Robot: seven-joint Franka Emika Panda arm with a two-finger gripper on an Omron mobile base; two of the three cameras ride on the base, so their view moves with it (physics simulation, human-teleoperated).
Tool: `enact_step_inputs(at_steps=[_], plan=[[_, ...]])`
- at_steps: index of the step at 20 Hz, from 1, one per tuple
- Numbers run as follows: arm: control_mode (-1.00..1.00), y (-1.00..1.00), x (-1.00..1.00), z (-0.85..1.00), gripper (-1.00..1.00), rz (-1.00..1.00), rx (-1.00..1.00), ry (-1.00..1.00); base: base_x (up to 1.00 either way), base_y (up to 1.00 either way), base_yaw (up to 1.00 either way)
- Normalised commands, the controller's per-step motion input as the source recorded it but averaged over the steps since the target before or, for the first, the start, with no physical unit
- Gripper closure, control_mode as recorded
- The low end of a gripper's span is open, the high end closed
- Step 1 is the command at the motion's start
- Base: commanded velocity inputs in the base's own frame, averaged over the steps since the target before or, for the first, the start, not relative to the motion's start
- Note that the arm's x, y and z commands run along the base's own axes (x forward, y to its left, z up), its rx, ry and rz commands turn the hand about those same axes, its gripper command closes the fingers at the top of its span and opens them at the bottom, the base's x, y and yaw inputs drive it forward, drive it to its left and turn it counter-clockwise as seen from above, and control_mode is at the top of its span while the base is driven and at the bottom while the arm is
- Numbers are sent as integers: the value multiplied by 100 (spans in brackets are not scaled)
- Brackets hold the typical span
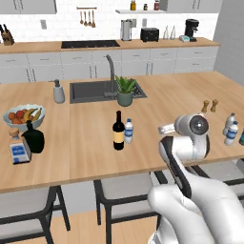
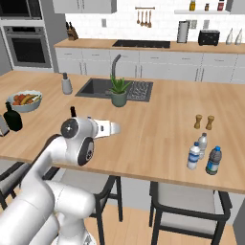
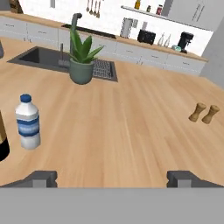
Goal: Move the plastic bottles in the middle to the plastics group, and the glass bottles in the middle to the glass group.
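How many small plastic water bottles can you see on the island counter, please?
4. One middle bottle stands beside the wine bottle. Three cluster near the right end: left bottle, rear bottle, right bottle. The arm may hide more.

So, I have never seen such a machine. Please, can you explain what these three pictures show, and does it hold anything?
It is a white robot arm on a driving base in a rendered kitchen. Two pictures come from cameras behind the arm, on its left and its right. The third looks out from the hand, whose two dark tips stand wide apart and hold nothing. On the wooden counter, a dark wine bottle and a small water bottle stand in the middle. On the left are a round black bottle and a fruit bowl; on the right, more plastic bottles.
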Motion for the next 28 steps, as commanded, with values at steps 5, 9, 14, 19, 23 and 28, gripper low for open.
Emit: enact_step_inputs(at_steps=[5,9,14,19,23,28], plan=[[-100,10,0,53,-100,6,3,14,0,0,0],[-100,45,0,12,-100,9,0,37,0,0,0],[-100,55,-2,-6,-100,11,1,16,0,0,0],[-100,87,-14,-7,-100,11,3,5,0,0,0],[-100,66,-6,0,-100,4,0,0,0,0,0],[-100,54,0,0,-100,0,0,0,0,0,0]])
